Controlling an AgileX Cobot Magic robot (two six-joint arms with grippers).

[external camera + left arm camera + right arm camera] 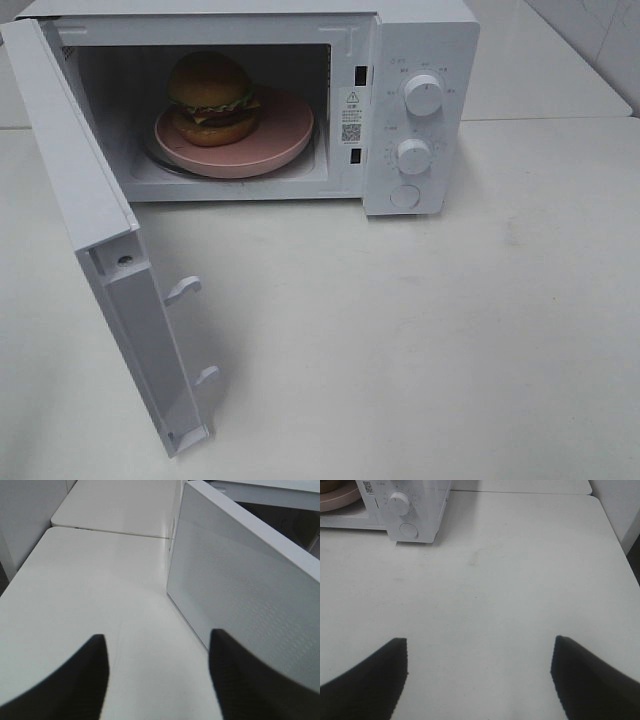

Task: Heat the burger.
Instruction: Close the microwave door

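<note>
Pink plate (287, 135) carries the burger (212, 100) inside the white microwave (440, 40), its door (90, 190) swung wide. Left gripper (157, 635) and right gripper (480, 639) both stand spread, holding nothing.

This looks like a robot test room dressed up as a kitchen corner. A white microwave (432, 40) sits on a plain white table (450, 330), far ahead of the right gripper (479, 640) and off to its left. A second matching table (540, 70) is butted against the first beyond the microwave. A pale tiled wall (600, 35) closes the room off behind, to the gripper's right.
</note>
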